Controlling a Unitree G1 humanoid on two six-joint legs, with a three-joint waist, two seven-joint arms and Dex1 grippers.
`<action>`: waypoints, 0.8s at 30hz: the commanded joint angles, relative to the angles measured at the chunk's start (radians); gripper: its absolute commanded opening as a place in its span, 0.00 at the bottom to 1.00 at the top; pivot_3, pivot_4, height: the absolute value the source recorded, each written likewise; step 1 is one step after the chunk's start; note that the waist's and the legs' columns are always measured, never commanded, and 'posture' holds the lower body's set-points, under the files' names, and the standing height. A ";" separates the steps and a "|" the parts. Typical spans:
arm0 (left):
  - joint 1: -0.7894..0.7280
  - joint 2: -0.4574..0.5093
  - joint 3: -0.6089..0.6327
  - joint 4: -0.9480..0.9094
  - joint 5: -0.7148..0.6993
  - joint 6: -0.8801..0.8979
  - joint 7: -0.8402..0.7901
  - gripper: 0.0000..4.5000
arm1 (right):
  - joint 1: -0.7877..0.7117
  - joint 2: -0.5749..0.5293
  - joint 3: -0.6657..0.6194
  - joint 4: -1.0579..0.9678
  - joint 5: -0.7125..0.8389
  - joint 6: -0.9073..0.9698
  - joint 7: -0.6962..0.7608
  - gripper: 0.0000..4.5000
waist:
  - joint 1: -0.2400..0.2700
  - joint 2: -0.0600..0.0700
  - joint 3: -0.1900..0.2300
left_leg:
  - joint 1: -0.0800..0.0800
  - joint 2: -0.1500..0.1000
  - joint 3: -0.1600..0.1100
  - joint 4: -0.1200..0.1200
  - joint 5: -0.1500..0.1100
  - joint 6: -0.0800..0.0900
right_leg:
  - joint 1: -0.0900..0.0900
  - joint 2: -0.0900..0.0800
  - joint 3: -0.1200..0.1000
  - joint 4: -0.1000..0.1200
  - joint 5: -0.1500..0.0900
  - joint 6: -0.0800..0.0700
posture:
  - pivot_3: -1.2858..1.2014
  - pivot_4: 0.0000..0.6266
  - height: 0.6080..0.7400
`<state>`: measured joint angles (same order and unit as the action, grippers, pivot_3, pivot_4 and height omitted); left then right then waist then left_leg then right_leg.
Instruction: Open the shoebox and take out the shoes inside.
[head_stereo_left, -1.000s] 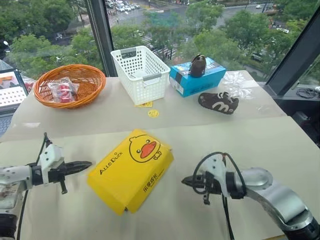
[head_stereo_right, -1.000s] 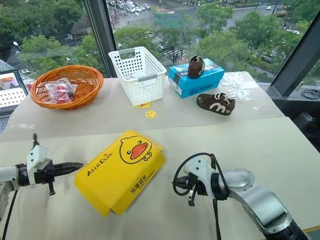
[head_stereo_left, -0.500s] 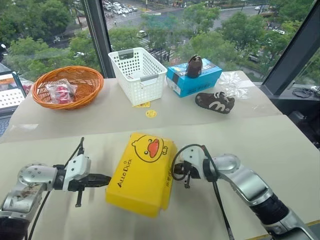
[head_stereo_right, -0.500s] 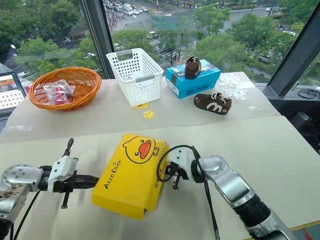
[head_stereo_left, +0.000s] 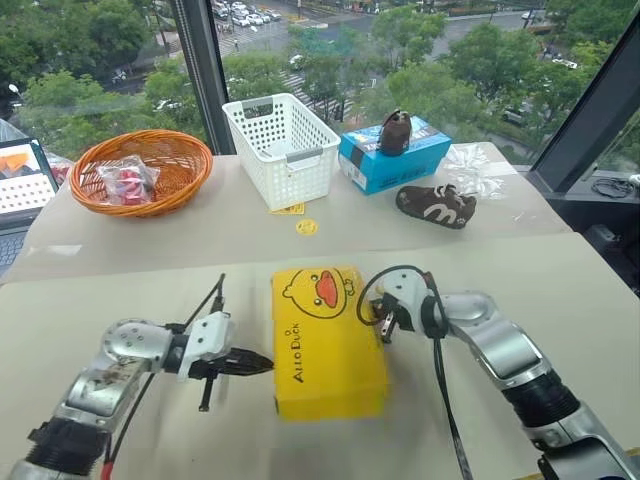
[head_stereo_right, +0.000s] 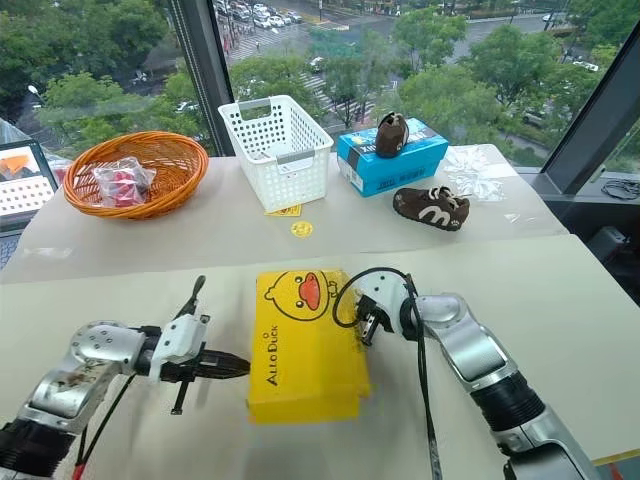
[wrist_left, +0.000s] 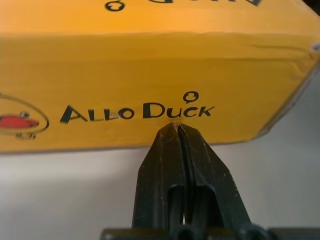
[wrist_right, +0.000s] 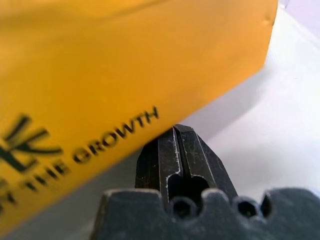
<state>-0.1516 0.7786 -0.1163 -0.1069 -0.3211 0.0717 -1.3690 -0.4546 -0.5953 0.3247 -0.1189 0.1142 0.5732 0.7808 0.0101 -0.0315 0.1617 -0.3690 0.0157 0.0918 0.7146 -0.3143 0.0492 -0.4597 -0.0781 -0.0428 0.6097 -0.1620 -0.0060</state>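
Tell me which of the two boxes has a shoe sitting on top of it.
The blue box at the far side of the table, with one brown shoe on it. The yellow shoebox between the grippers has nothing on its lid.

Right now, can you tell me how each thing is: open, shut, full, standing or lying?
shoebox: lid shut, lying flat on the table.
left pincer: shut, tip at the box's side.
right pincer: shut, at the box's other side.
white basket: upright.
wicker basket: holds a clear bag of red things.
blue box: shut, a brown shoe on top.
other brown shoe: lying on the table.
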 joint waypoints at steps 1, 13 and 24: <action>-0.006 0.005 -0.009 0.001 0.002 -0.020 -0.015 0.02 | -0.006 0.002 -0.035 -0.019 -0.014 0.000 -0.019 0.00 | -0.001 0.000 0.000 | 0.000 0.000 0.000 0.000 0.000 0.000 | 0.000 0.000 0.000 0.000 0.000 0.000 | 0.52 0.24 0.93; 0.146 0.116 0.262 0.067 -0.111 -0.014 0.001 0.02 | 0.194 -0.227 -0.209 -0.153 0.025 -0.001 0.074 0.00 | 0.001 0.000 0.000 | -0.001 0.000 0.000 0.000 -0.001 0.002 | 0.000 -0.002 -0.001 -0.001 -0.002 0.003 | 0.52 0.24 0.93; 0.474 0.176 0.530 -0.233 -0.304 0.190 -0.011 0.02 | 0.209 -0.160 -0.117 -0.200 0.066 -0.077 0.172 0.00 | -0.012 0.000 0.000 | 0.001 0.001 0.000 -0.001 -0.001 -0.001 | 0.000 0.000 0.000 0.000 -0.007 0.008 | 0.52 0.24 0.93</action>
<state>0.3007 0.9449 0.3628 -0.2965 -0.5957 0.2419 -1.3841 -0.2227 -0.7649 0.2022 -0.3020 0.1631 0.5190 0.9389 -0.0022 -0.0311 0.1622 -0.3674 0.0168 0.0916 0.7135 -0.3148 0.0484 -0.4602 -0.0783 -0.0423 0.6104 -0.1689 0.0018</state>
